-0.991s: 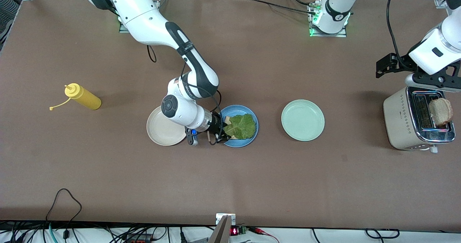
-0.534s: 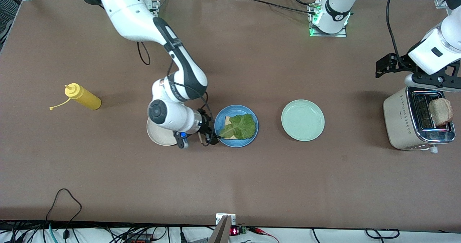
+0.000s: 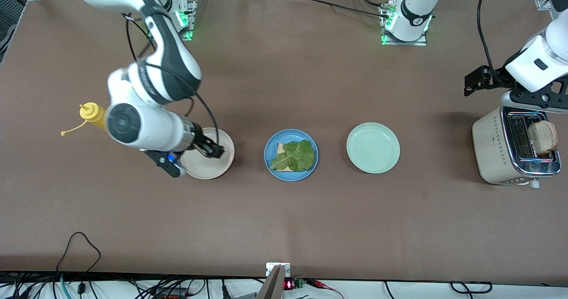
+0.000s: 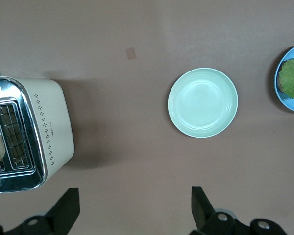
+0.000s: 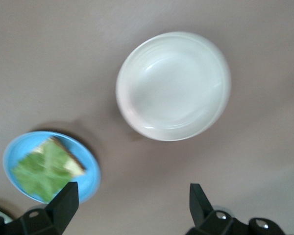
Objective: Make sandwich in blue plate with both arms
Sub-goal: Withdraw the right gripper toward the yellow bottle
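The blue plate point(image 3: 269, 151) sits mid-table with one toast slice point(image 3: 280, 147) on it, and a green lettuce leaf point(image 3: 295, 155) covers most of that slice. A second bread slice point(image 3: 543, 137) stands in the toaster point(image 3: 492, 150) at the left arm's end. My right gripper point(image 3: 213, 150) hangs open and empty over the beige plate point(image 3: 208, 168), beside the blue plate point(image 5: 88, 171). My left gripper point(image 4: 134, 198) is open and empty, high above the table next to the toaster point(image 4: 51, 132).
A mint-green plate point(image 3: 373, 147) lies between the blue plate and the toaster. A yellow squeeze bottle point(image 3: 94, 114) lies toward the right arm's end, partly hidden by the right arm. Cables run along the table edge nearest the front camera.
My right gripper has let go of the lettuce on the blue plate. It has pulled back and up toward its own end, and is over the beige plate. The left arm has barely moved.
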Tool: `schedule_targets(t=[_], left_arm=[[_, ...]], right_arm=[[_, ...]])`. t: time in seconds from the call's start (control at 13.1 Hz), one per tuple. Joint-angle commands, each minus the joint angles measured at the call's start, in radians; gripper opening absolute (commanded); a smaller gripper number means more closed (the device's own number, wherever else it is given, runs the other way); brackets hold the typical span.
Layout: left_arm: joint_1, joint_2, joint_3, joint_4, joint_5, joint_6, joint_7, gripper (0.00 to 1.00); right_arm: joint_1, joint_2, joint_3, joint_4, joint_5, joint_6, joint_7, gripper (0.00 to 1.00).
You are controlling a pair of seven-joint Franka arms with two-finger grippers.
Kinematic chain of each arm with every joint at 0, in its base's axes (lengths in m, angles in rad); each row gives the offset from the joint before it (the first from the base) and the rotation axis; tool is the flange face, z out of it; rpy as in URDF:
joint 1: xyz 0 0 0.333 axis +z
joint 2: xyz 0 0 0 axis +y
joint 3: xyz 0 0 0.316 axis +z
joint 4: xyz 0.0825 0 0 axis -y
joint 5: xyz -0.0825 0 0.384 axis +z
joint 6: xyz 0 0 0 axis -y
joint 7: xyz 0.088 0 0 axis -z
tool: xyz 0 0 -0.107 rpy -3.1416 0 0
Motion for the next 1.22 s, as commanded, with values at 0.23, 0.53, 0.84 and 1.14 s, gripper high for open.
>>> schedule_targets(t=[0.23,0.53,0.84,1.14], left_arm=[[0.006,-0.011,-0.002,-0.004,-0.005,-0.015,-0.001,1.00],[0.003,-0.011,-0.003,-0.001,-0.003,-0.018,-0.003,1.00],[0.007,-0.011,0.001,-0.004,-0.003,-0.021,-0.001,1.00],[0.008,-0.010,0.000,-0.002,-0.003,-0.018,0.002,1.00]], right_arm=[[-0.188,-0.185,0.007,-0.048,-0.118,-0.256,-0.452,1.00],[-0.342,-0.250,0.007,-0.058,-0.191,-0.367,-0.765,1.00],[-0.432,-0.314,0.007,-0.106,-0.207,-0.382,-0.873,1.00],[-0.456,-0.503,0.012,-0.379,-0.297,-0.232,-0.992,1.00]])
